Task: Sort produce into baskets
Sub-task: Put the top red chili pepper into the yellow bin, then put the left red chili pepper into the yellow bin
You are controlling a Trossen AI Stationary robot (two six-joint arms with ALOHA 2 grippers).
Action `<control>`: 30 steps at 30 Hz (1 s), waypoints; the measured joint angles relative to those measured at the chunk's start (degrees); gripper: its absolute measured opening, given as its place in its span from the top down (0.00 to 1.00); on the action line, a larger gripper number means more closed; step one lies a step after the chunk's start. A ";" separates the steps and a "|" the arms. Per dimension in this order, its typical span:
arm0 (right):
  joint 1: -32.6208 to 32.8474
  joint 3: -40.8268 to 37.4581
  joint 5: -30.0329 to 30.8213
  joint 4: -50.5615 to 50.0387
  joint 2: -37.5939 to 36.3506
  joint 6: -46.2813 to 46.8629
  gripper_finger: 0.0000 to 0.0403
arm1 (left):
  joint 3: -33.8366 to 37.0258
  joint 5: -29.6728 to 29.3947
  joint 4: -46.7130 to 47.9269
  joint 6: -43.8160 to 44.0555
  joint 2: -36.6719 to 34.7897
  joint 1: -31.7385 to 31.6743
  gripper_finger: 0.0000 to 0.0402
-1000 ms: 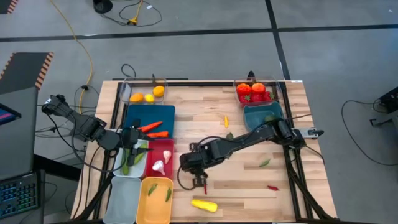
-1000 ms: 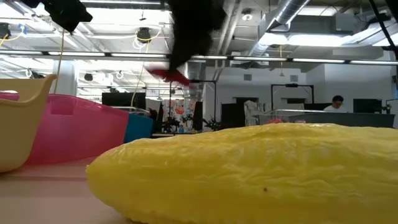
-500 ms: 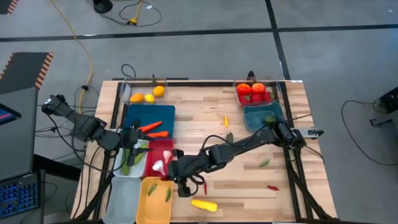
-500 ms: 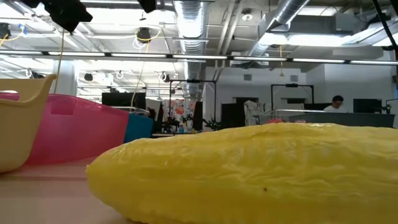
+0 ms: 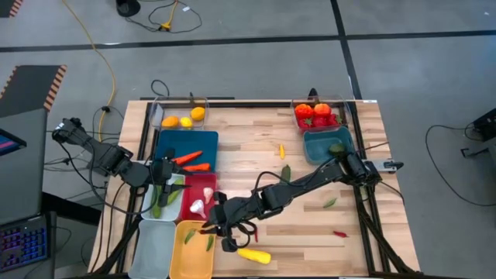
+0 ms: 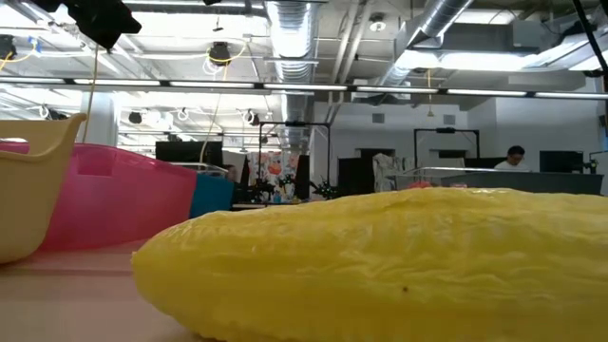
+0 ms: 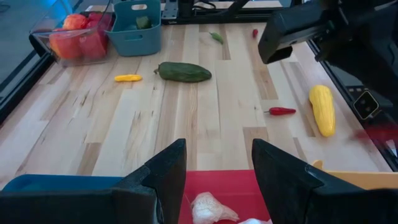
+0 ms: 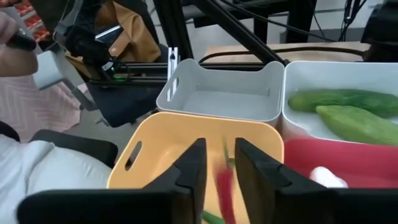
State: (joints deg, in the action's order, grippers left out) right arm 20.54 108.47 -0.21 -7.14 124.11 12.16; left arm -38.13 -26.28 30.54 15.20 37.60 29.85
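No readable text, label, brand or number shows anywhere.

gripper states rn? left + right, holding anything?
Left gripper: open, empty, over the red bin.
Right gripper: over the yellow bin, a red chilli between its fingers; grip or release cannot be told.

Red chilli [image 8: 224, 196] above yellow basket [image 8: 163, 143]

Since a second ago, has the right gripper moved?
Yes. The right gripper has swung left, from beside the yellow squash to over the yellow basket.
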 joint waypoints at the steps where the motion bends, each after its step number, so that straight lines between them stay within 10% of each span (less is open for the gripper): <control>1: -0.03 0.00 0.00 0.12 0.00 -0.02 0.70 | 0.00 0.00 -0.01 0.00 0.02 0.00 0.58; 17: -0.73 0.55 0.00 -9.85 -0.83 0.57 0.59 | 0.00 0.00 0.00 -0.02 0.02 0.00 0.58; 30: 0.72 0.98 -5.18 -42.47 -1.05 36.70 0.60 | 0.00 0.01 0.00 0.00 0.00 0.00 0.58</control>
State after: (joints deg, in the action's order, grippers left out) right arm 21.26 109.45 -5.39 -49.61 123.07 48.86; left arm -38.13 -26.28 30.55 15.20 37.60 29.85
